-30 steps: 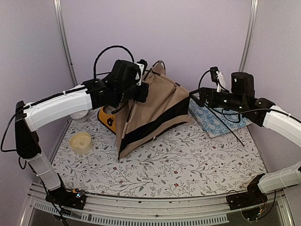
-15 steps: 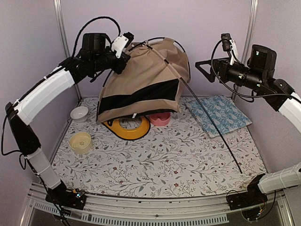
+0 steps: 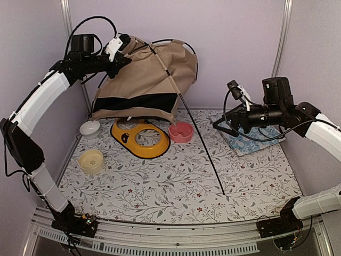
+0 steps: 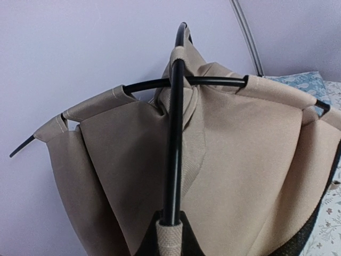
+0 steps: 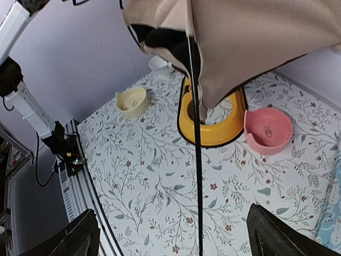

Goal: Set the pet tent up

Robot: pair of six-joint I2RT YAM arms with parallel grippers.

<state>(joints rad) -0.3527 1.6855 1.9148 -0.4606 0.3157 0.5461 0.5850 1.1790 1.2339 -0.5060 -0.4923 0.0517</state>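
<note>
Matt tan woven cloth pet tent (image 3: 144, 80), smooth glossy black poles (image 4: 173, 133).

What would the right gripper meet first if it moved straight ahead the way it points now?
Most likely the tent's thin black pole, which crosses just in front of the open right gripper in its wrist view. Beyond it lies the floral mat. How far off the pole is remains unclear.

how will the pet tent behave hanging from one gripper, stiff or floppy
Probably floppy: the pet tent hangs in loose folds from the left gripper. Likely light for its size, since one grip at the top carries it. Its long black pole trails bowed toward the table, so it may flex, swing or snag.
</note>
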